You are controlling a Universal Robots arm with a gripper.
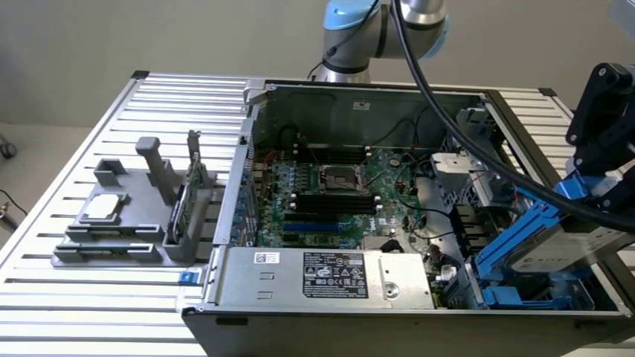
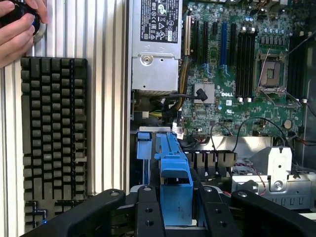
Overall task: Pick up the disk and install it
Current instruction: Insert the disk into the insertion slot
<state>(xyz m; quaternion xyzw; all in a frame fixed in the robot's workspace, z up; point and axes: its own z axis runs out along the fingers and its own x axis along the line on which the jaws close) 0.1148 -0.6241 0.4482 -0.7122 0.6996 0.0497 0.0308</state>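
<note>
Jaws clamping tilted disk (image 1: 555,249), wrist view catches keyboard (image 2: 54,133)

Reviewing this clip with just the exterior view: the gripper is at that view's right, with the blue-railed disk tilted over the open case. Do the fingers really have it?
Observer: Yes. In the wrist view the black fingers of the gripper stand either side of the blue carrier of the disk, closed on it.
Operator: Anything on the table that I miss?
Observer: A black keyboard lies on the slatted table alongside the computer case.
Operator: Anybody nearby?
Observer: A person's hand holds a small dark object just past one end of the keyboard.
</note>
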